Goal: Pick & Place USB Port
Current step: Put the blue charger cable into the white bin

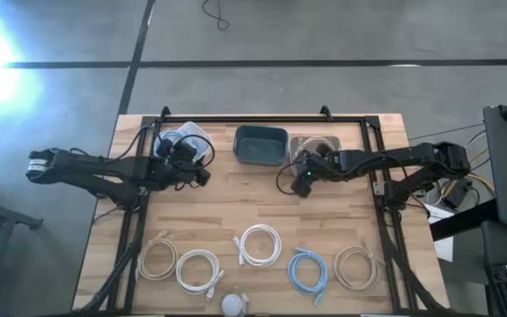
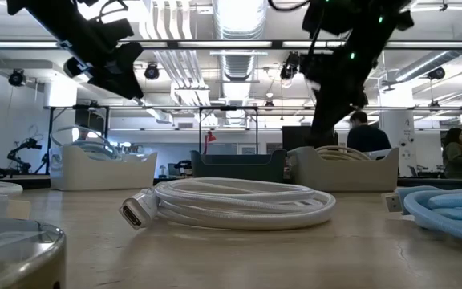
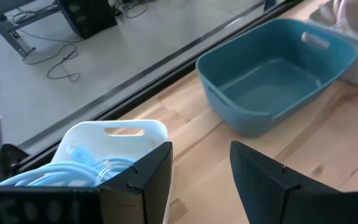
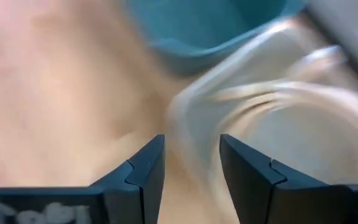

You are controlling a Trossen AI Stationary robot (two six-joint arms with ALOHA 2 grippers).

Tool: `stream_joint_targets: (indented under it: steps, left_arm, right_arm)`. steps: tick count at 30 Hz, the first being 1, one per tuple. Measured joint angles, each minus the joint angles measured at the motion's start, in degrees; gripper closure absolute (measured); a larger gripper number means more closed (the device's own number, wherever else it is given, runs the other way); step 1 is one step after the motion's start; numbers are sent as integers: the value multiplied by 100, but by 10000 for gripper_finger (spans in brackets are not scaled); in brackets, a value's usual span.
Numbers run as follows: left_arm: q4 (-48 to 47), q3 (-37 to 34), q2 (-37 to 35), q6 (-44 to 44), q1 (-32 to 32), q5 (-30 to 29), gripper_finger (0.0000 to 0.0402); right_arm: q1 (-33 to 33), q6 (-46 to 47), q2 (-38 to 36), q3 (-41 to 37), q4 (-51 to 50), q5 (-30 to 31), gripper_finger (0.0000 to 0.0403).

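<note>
A: Five coiled cables are laid in a row along the near side of the pale wooden table (image 1: 262,207): a beige coiled cable (image 1: 157,260), a white coiled cable at the left (image 1: 198,269), a white coiled cable with a USB plug at the middle (image 1: 259,244), a light blue coiled cable (image 1: 308,269) and a tan coiled cable (image 1: 357,266).

B: How are the bins arranged?

A: Three bins are set along the far edge. A white plastic bin with blue cables in it (image 3: 114,146) is placed at the left, an empty teal plastic bin (image 1: 260,145) in the middle, and a grey plastic bin with pale cable in it (image 1: 313,145) at the right.

B: Where are the grippers found?

A: The left gripper (image 3: 201,177) is held above the table just beside the white bin; its fingers are parted and nothing is held between them. The right gripper (image 4: 191,165) is held over the near edge of the grey bin, its fingers likewise parted with nothing gripped.

B: Anything else on the table?

A: A round clear lidded container (image 1: 234,305) is seen at the near edge.
</note>
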Motion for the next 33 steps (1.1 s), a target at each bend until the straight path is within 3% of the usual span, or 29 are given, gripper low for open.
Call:
stream_joint_targets:
  steps: [5, 10, 21, 33]
  left_arm:
    - [491, -9, 2, 111, 0, 0, 223]
    - [837, -29, 2, 496, -4, 35, 223]
    - [882, -40, 2, 520, -4, 39, 223]
    - [930, -40, 4, 509, -2, 42, 223]
  right_arm:
    - [687, 504, 21, 306, -373, -1627, 259]
    - [1600, 1174, 154, 311, -362, -2663, 252]
    - [3075, 3105, 987, 220, -338, -2888, 225]
    - [3423, 3146, 2490, 843, -546, -2946, 220]
